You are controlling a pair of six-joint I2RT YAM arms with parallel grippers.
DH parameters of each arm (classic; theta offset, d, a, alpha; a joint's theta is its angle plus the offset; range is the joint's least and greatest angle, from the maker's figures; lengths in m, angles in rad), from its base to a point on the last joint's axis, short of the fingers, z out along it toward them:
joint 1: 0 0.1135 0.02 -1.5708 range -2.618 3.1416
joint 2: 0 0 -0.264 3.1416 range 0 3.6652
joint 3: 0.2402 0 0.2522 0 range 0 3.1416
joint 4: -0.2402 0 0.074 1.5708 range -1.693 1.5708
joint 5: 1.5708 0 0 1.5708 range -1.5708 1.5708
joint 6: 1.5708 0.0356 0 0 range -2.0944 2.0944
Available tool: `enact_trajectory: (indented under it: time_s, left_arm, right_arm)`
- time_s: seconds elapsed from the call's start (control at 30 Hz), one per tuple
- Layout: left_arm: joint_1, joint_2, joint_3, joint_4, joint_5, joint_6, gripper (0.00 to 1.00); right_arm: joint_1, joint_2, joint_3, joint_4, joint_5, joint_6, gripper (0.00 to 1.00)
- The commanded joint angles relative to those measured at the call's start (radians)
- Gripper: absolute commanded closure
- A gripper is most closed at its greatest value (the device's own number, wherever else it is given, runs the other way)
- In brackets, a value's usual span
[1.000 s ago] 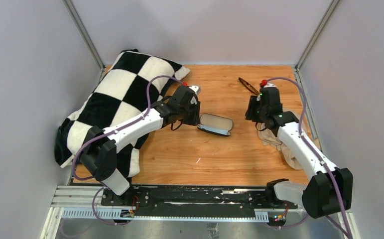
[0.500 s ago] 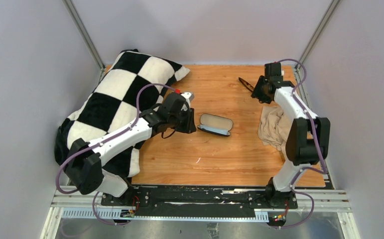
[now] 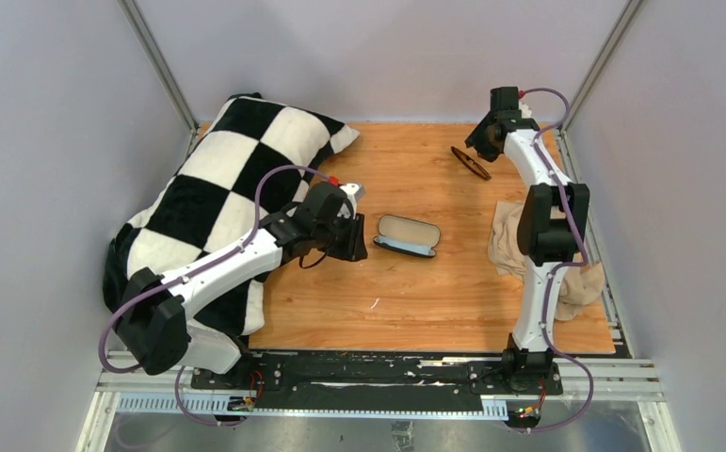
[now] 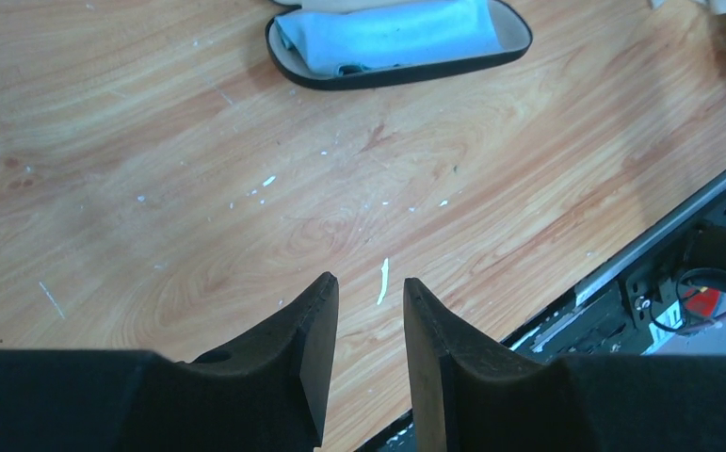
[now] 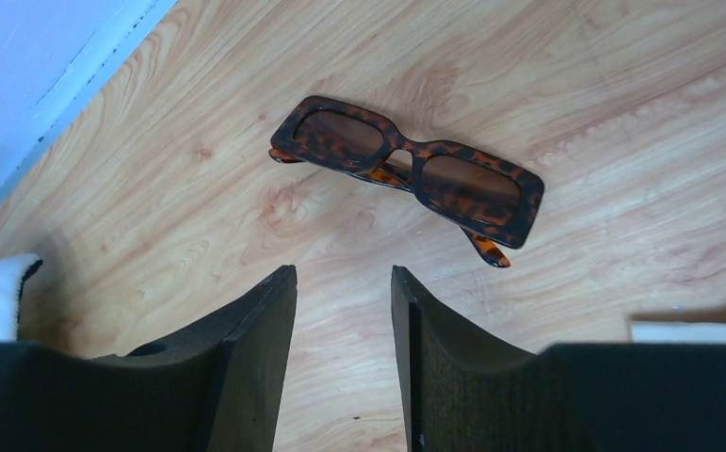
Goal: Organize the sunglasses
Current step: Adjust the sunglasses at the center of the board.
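The sunglasses (image 3: 470, 162), a folded tortoiseshell pair with brown lenses, lie on the wooden table at the back right; they also show in the right wrist view (image 5: 411, 169). My right gripper (image 3: 480, 139) hovers just beyond them near the back wall, open and empty (image 5: 343, 272). The open black case (image 3: 408, 234) lies mid-table with a light blue cloth (image 4: 392, 35) inside it. My left gripper (image 3: 357, 235) sits just left of the case, open and empty (image 4: 370, 280).
A black-and-white checkered pillow (image 3: 217, 179) fills the left side of the table. A beige cloth (image 3: 519, 247) lies crumpled at the right, behind the right arm. The black rail (image 3: 378, 372) runs along the near edge.
My right arm has swung from beside the beige cloth up to the back right corner, over the sunglasses. My left gripper has drawn slightly toward the near edge, left of the case.
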Motion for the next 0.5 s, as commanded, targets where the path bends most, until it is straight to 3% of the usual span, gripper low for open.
enact_trajectory:
  time_s: [0.0, 0.47]
  left_arm:
    - [0.005, -0.046, -0.031, -0.013, 0.006, 0.012, 0.62]
    - [0.005, -0.086, -0.048, -0.041, -0.027, 0.018, 0.62]
  right_arm:
    - [0.012, 0.064, 0.070, -0.050, 0.012, 0.123, 0.53]
    - [-0.003, 0.388, 0.459, -0.088, 0.008, 0.080, 0.54]
